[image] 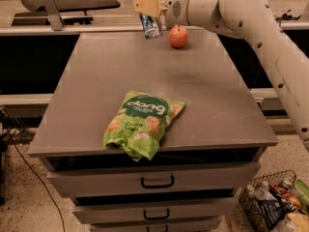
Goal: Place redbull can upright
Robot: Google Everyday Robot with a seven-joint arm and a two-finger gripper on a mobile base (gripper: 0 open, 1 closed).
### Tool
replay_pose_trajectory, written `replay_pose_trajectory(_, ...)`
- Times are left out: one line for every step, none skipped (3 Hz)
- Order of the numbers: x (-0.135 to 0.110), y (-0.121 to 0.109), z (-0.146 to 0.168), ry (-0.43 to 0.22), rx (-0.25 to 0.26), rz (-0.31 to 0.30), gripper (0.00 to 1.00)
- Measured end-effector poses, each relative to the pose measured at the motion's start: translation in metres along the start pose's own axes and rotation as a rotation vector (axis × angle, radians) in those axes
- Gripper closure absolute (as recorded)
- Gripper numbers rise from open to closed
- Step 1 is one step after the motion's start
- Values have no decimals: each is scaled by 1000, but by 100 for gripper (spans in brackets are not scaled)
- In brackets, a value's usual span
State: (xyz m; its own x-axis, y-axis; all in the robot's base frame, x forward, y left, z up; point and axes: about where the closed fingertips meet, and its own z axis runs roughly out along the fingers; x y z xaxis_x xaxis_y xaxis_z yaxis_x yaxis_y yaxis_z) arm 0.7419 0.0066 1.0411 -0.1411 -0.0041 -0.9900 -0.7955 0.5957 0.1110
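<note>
I'm clamping my gripper [147,6] on the slim silver-blue metal redbull can [150,26], holding it slightly tilted at the grey surface's [159,76] far edge.

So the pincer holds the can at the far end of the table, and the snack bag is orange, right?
No: the camera view shows the snack bag is green, not orange. The pincer does hold the redbull can at the far end of the table.
</note>
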Motion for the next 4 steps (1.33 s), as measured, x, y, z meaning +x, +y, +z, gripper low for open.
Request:
replay_pose_trajectory(-2,5,4,-13,-33,-50,100)
replay_pose_trajectory(19,8,-7,-23,-102,-128,100)
replay_pose_trajectory(40,-4,-33,-40,-126,-232,100)
replay_pose_trajectory(54,-21,-61,-73,-118,-286,100)
